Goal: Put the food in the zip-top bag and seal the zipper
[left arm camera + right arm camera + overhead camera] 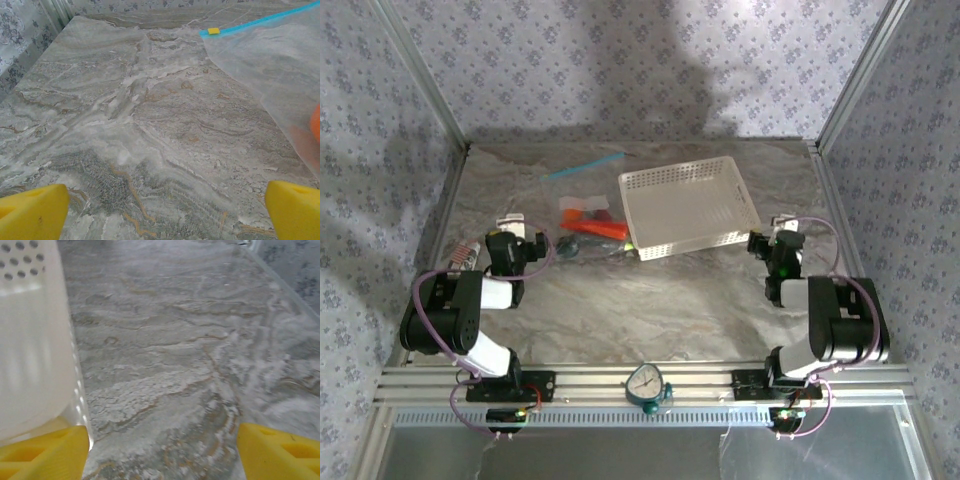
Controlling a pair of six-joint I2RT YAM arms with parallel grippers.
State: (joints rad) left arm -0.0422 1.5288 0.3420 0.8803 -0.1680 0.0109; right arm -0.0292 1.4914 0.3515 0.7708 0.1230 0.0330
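Item 1. Table [650,300]: grey marbled sheet, matt and faintly creased, walled by floral-print cloth.

Item 2. Left gripper [512,224]: low over bare table at the left. Its jaws were spread wide in the wrist view [165,210], and its yellow wedge fingertips [30,212] held nothing.

Item 3. Zip-top bag [582,195]: clear, floppy film lying flat just ahead and to the right of the left gripper, with nothing between them. In the left wrist view its cloudy film [270,65] took up the right side.

Item 4. Zipper [585,165]: thin, straight light-blue strip along the bag's far edge, with a small yellow slider [213,31] on it.

Item 5. Food [592,224]: orange and red pieces at the bag's near end; whether in or under the film, I cannot tell. A dark piece [567,247] lay just nearer, within the bag's outline.

Item 6. Round dial [647,384]: on the near rail, between the arm bases.

Item 7. Basket [690,205]: white perforated plastic, rectangular, beside the bag's right edge.

Item 8. Right gripper [783,242]: just right of the basket. Its jaws were wide and empty [162,450], with the basket wall [30,350] close by its left fingertip.
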